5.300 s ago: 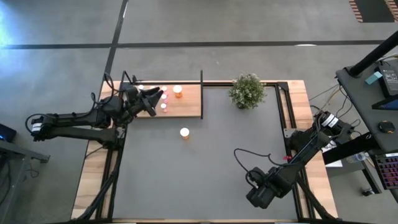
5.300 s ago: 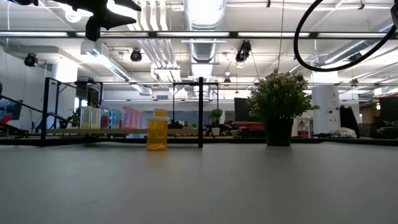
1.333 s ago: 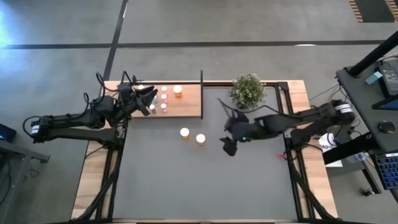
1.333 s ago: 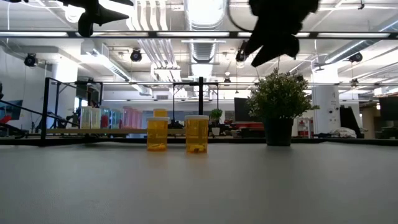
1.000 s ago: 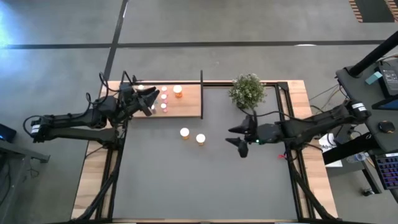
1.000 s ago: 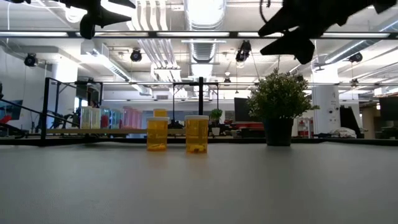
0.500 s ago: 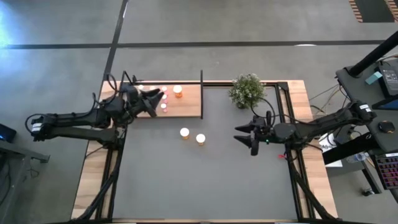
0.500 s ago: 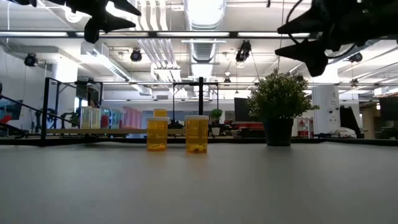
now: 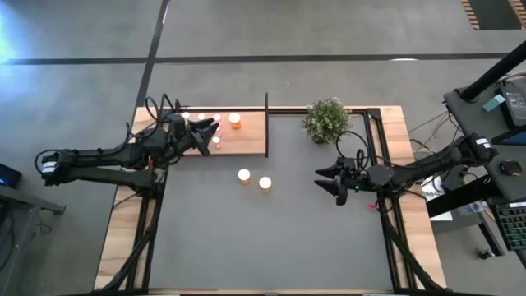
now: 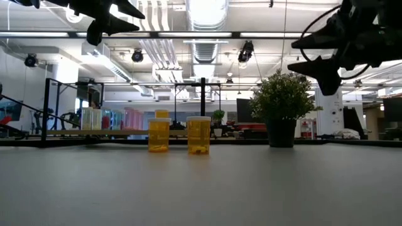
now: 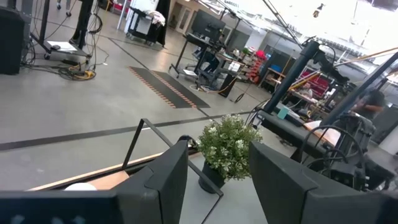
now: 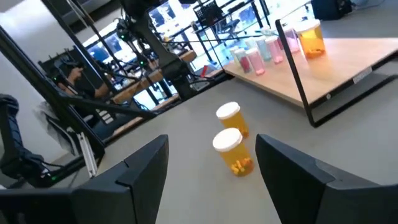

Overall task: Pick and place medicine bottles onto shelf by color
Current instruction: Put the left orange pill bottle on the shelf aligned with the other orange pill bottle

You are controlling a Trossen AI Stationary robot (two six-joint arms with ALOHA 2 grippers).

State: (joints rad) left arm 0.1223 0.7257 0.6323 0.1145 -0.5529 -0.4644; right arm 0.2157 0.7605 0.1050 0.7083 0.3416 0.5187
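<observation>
Your shelf (image 9: 238,138) is sitting at the table's far left, holding pink, bluish and orange medicine bottles (image 9: 216,129). Left gripper (image 9: 211,131) is hovering above them, jaws parted, empty. Two orange bottles (image 9: 254,179) are standing on the table, well apart from your right gripper (image 9: 332,182), released, empty.

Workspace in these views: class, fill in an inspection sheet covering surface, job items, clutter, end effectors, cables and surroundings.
Surface: dark grey tabletop, mostly bare.
Job items: two orange bottles standing on the tabletop; pink bottles and an orange bottle on the shelf.
Clutter: potted plant by the far edge.
End effectors: left end effector above the shelf, empty, fingers apart; right end effector raised over the table's right part, open, empty.
Cables: loops along both arms.
Surroundings: workshop desks, a person.
</observation>
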